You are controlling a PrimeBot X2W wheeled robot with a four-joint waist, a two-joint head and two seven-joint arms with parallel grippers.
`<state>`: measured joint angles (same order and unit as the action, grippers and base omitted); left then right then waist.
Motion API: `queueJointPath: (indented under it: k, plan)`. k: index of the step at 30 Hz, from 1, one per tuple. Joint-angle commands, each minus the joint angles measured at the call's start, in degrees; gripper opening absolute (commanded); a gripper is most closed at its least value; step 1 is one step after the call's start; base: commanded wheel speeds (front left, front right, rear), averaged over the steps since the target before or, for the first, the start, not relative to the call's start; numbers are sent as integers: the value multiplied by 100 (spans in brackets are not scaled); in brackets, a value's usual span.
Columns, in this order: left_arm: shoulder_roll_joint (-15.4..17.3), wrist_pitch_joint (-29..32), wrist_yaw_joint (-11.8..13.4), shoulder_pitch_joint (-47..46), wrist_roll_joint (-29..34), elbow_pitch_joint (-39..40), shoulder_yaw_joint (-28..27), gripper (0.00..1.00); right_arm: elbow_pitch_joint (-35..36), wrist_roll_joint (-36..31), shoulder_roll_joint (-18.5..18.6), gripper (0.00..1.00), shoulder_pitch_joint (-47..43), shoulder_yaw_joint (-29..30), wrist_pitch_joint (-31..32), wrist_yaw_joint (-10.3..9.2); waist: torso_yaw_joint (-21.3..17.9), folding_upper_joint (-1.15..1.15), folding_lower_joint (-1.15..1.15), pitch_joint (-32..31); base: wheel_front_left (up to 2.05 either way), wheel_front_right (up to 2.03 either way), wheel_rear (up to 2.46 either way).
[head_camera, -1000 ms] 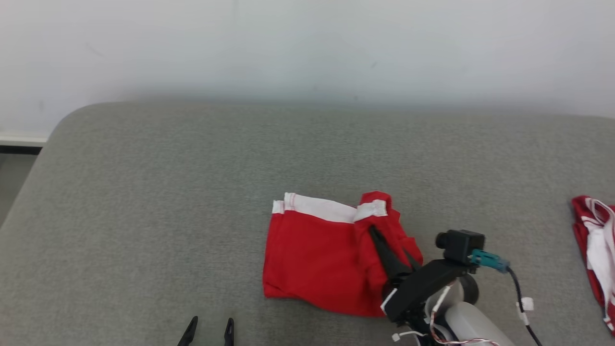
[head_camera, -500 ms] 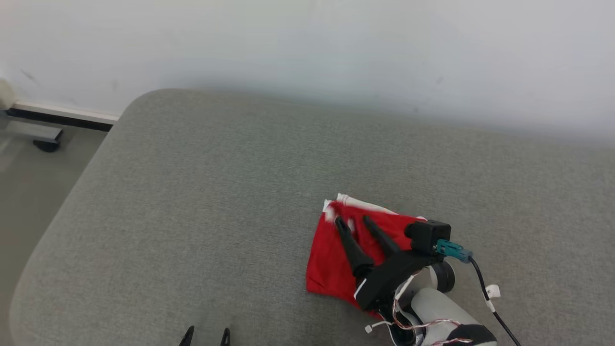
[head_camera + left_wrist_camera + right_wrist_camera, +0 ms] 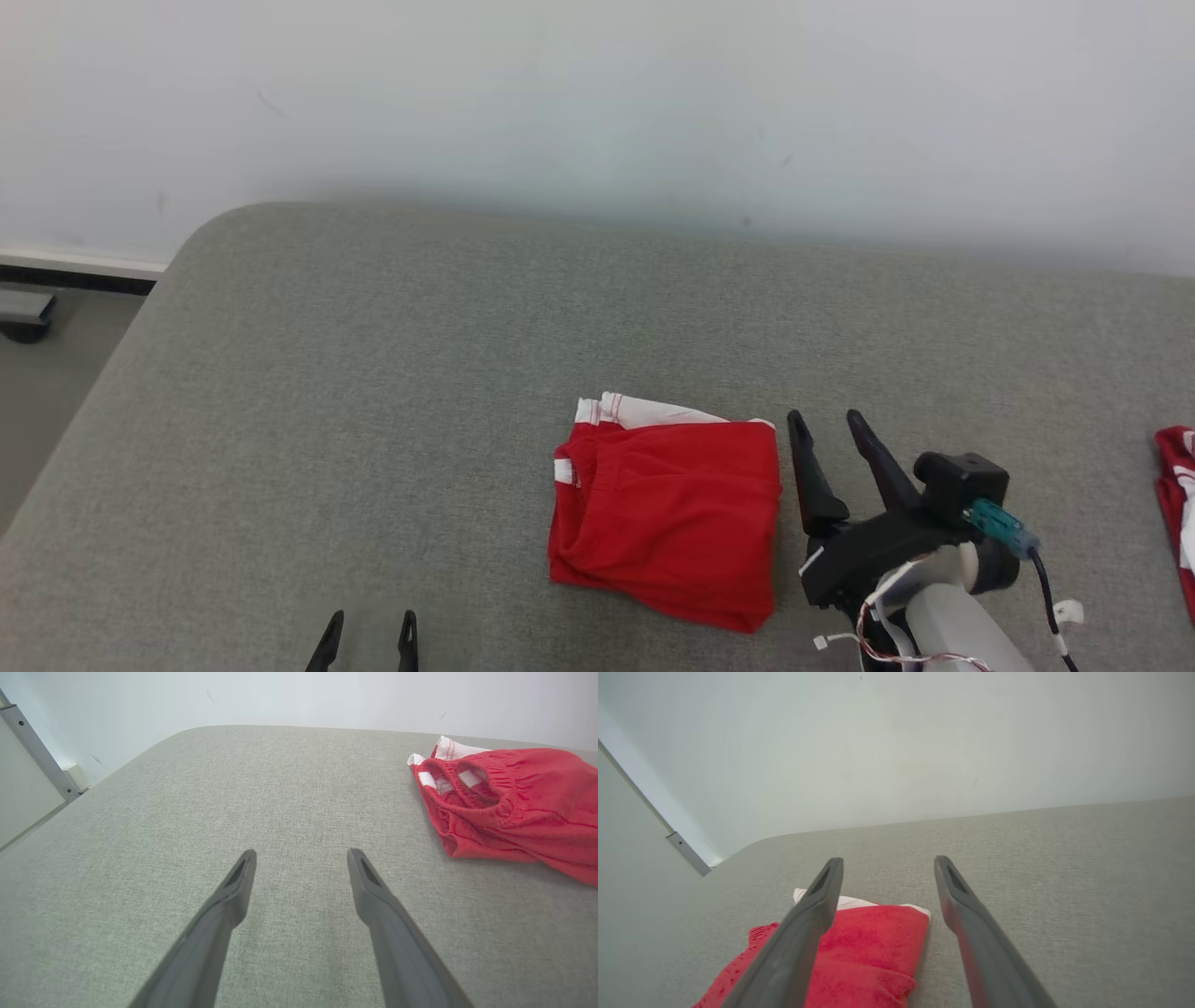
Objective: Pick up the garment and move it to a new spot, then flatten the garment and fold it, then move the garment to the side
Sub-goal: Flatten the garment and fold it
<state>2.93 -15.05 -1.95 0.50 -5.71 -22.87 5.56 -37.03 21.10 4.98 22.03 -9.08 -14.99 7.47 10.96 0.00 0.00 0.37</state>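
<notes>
The garment point(image 3: 667, 509) is a pair of red shorts with a white band, folded into a compact rectangle on the grey cushioned surface point(image 3: 373, 373). It also lies at the upper right of the left wrist view point(image 3: 509, 805) and low left in the right wrist view point(image 3: 864, 952). My right gripper point(image 3: 826, 425) hovers just right of the garment, open, with nothing between its fingers point(image 3: 887, 861). My left gripper point(image 3: 369, 621) stands open at the lower left of the head view, well clear of the garment, and is empty point(image 3: 301, 854).
Another red and white cloth point(image 3: 1176, 513) lies at the surface's right edge. A white wall point(image 3: 597, 93) runs behind the surface. At the far left the surface rounds off, with floor and a dark baseboard point(image 3: 56, 275) beyond it.
My right gripper has opened, let go of the garment and drawn back to its right. The garment's right part now lies folded over to the left. The head camera has also swung.
</notes>
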Motion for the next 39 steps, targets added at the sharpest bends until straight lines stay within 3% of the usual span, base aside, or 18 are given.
queueJointPath:
  k: [1,6,13,39]
  plan:
    - [-5,-16,17,-30,19,52,-6,100,78,-77,-44,100,-125,133,-19,0,-231,0,0,-12,0,0,0]
    - [-5,-16,46,-47,32,159,-96,100,612,-737,-140,100,-716,851,-20,0,-572,0,0,-17,0,0,0]
    - [-4,-16,50,-34,66,226,-240,100,1188,-1170,-205,100,-1278,1202,-14,0,-959,0,0,-37,0,0,0]
    - [-5,-16,-3,314,98,405,-489,100,1648,-1068,-213,100,-1961,929,-13,0,-1405,0,0,-303,0,0,0]
